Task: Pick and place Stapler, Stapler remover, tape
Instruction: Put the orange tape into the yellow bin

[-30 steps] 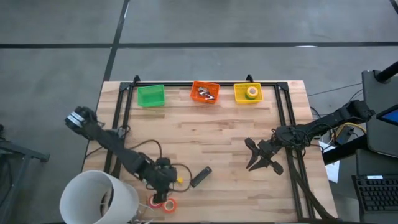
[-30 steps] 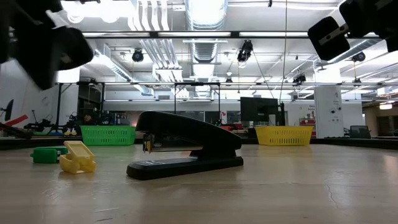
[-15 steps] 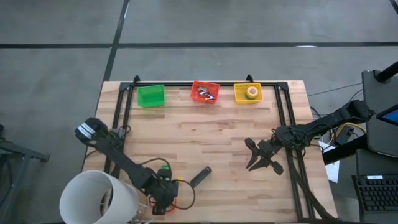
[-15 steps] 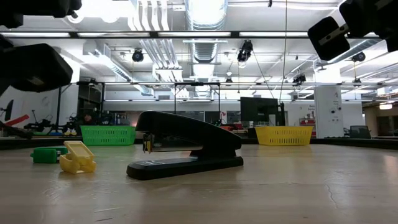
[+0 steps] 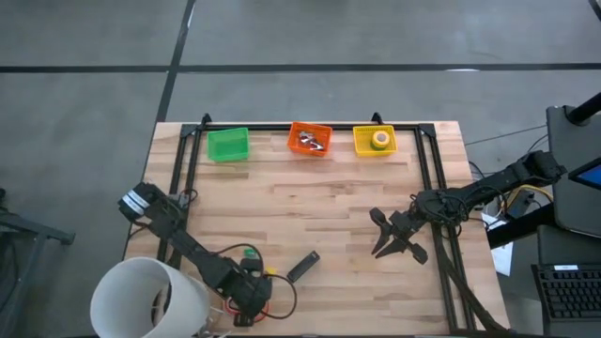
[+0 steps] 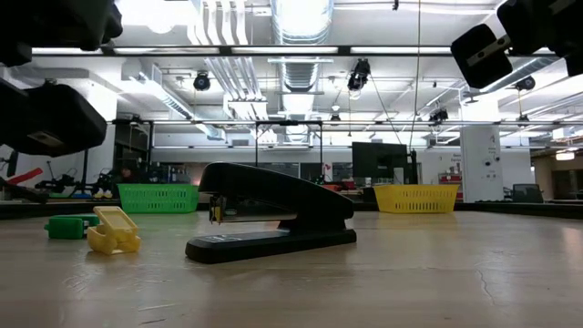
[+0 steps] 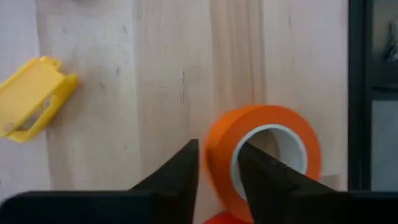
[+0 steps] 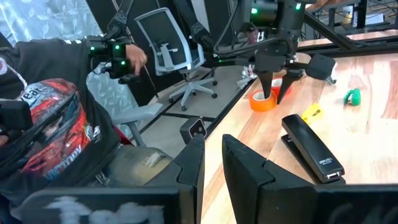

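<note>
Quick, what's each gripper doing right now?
Left gripper: closing around the wall of the orange tape roll, one finger inside the ring.
Right gripper: holding nothing, above the table.

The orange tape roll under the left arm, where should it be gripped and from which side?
Grip the orange tape roll across its wall from above, one finger in the open centre and one outside. It lies flat, hole up, and the left tool already straddles the wall that way.
</note>
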Robot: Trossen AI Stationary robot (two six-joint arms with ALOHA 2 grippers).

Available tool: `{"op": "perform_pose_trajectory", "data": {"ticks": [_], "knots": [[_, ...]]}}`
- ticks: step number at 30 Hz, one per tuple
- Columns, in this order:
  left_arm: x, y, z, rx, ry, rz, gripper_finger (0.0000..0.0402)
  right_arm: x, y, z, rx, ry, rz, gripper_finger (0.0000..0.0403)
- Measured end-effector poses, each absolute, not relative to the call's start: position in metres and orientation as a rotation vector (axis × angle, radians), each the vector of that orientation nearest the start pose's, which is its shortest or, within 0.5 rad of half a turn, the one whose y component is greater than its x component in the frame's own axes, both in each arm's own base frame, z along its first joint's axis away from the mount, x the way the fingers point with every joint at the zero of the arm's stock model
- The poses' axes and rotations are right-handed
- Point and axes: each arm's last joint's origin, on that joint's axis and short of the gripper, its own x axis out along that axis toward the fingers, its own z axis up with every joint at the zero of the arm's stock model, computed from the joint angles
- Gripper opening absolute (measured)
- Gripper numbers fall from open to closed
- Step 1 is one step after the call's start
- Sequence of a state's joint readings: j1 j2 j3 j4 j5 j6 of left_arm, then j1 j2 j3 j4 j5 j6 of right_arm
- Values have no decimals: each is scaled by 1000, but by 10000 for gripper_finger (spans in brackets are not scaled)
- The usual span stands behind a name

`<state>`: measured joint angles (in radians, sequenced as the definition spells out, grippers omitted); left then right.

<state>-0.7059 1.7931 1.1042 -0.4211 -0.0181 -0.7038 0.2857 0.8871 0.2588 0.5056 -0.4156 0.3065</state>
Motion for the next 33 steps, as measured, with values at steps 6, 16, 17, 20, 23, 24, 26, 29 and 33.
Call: {"op": "perform_pose_trajectory", "data": {"ticks": [6,16,17,20,23,24,26,29,33], "knots": [[269,-229,172,-230,1171,-224,29,170,62,201,299,230,676,54],[282,-219,183,-245,1117,-155,39,170,61,201,272,216,646,54],[284,-217,186,-242,1096,-139,43,170,61,201,272,216,645,54],[287,-211,197,-190,1002,-76,45,170,61,201,275,217,645,54],[290,-204,208,-72,858,47,37,170,61,201,275,218,644,54],[291,-203,213,-32,803,91,35,170,61,201,275,218,644,54],[295,-199,222,50,687,183,33,170,61,201,276,219,644,54],[303,-195,231,141,528,316,41,170,61,201,278,216,635,54],[317,-183,241,211,414,414,48,171,61,201,278,213,613,54]]}}
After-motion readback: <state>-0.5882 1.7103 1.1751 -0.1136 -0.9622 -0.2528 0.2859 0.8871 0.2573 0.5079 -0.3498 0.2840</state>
